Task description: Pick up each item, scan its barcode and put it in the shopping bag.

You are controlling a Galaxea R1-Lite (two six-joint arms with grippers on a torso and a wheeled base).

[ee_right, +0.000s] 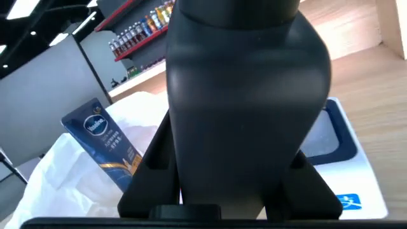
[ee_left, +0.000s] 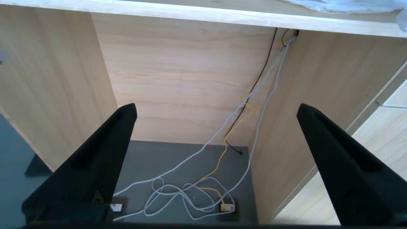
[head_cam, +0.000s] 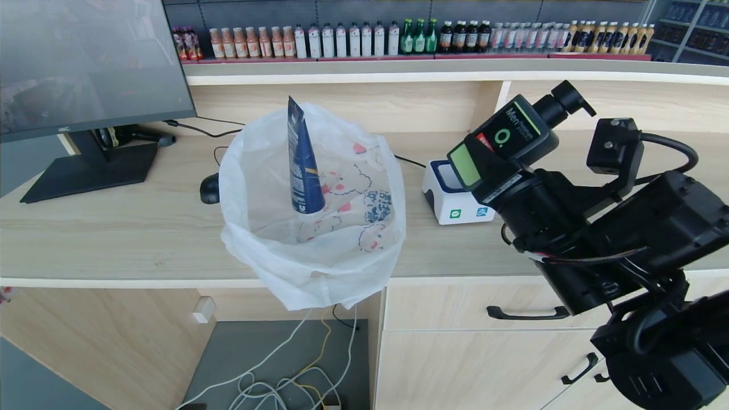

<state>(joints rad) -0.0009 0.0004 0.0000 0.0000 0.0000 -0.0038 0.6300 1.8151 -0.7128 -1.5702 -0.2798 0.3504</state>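
My right gripper (head_cam: 501, 182) is shut on a black pump bottle (head_cam: 512, 139) with green label patches. It holds the bottle tilted just above the white and blue barcode scanner (head_cam: 450, 196) on the counter. In the right wrist view the black bottle (ee_right: 245, 95) stands between the fingers, with the scanner (ee_right: 343, 172) behind it. A white shopping bag (head_cam: 313, 228) stands open on the counter's front edge with a dark blue tube (head_cam: 302, 165) upright inside; the tube (ee_right: 105, 149) also shows in the right wrist view. My left gripper (ee_left: 216, 165) hangs open below the counter, facing loose cables (ee_left: 191, 191).
A monitor (head_cam: 85, 62) on a black stand sits at the counter's back left, with a black mouse (head_cam: 209, 188) beside the bag. Drawers with black handles (head_cam: 527, 313) lie under the counter on the right. Shelves of bottles (head_cam: 398, 37) line the back wall.
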